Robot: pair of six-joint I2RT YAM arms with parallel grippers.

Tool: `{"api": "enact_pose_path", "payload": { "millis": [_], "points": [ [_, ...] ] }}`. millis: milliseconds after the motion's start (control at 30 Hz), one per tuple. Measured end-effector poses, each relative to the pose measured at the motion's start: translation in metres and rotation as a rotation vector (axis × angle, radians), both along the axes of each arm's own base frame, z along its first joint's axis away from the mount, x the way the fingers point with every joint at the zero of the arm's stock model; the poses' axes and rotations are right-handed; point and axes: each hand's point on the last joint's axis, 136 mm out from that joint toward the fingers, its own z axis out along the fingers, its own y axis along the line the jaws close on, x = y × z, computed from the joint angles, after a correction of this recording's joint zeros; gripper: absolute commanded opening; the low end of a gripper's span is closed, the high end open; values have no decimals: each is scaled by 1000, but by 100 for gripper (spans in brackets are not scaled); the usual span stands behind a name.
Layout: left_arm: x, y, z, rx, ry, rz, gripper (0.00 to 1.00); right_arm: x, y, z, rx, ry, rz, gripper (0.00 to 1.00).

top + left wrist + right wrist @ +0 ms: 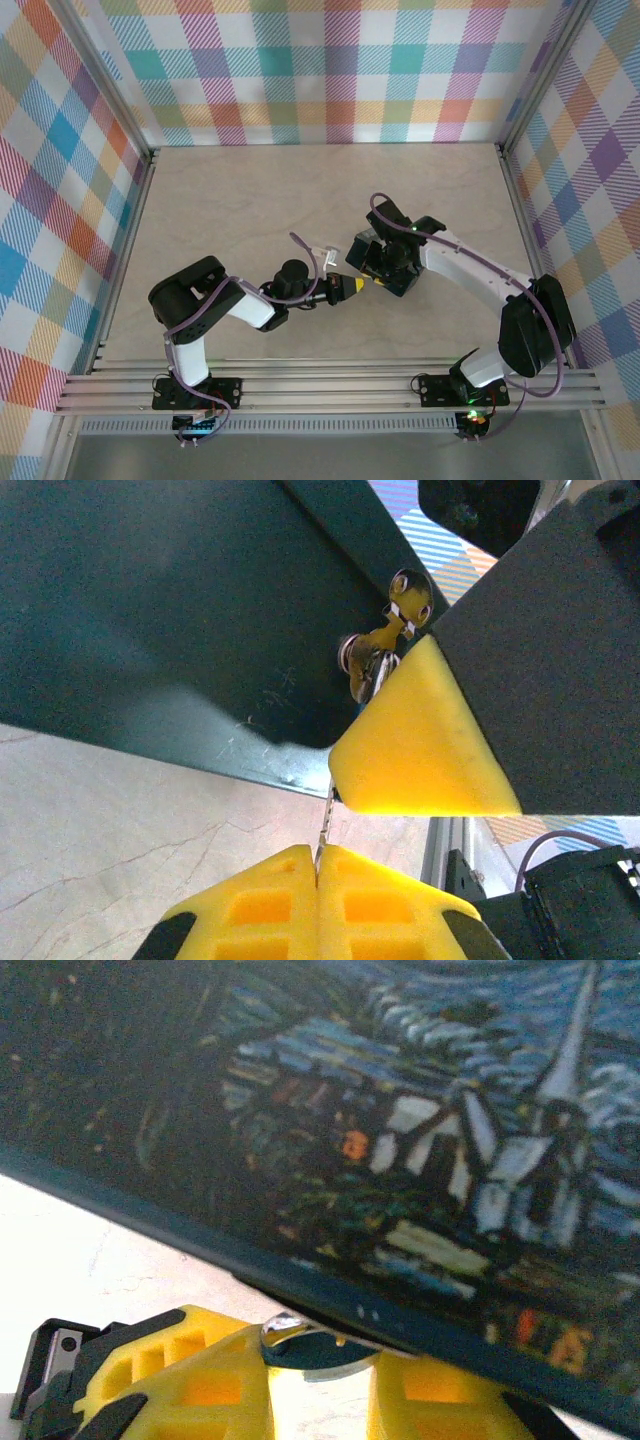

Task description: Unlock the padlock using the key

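Between the left gripper's point(318, 868) closed yellow fingertips, a thin key point(326, 810) is sitting pinched edge-on.
Just ahead of that tip, the key is running up behind a yellow finger of the right gripper point(320, 1385) toward the brass and silver padlock point(378, 650), which is sitting against the edge of a dark box point(180, 610). The right gripper is clamping a shiny curved piece of the padlock between its fingers, directly under the box's painted face, above the pale table point(110, 820).

Left arm point(250, 312), right arm point(470, 270): black-white, purple cables point(374, 205); hand fingers point(400, 905) yellow, apparently pocketed.
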Motion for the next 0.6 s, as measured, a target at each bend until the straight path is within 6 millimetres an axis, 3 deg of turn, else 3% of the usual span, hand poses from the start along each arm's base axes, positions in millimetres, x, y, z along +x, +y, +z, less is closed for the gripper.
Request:
{"api": "enact_pose_path", "payload": {
  "millis": [300,600],
  "points": [
    [-9,7,-18,49,32,7,0,3,2,3,12,-18,-1,0],
    [-16,1,-2,26,-12,-8,0,3,3,1,17,-19,0,0]
  ]
}}
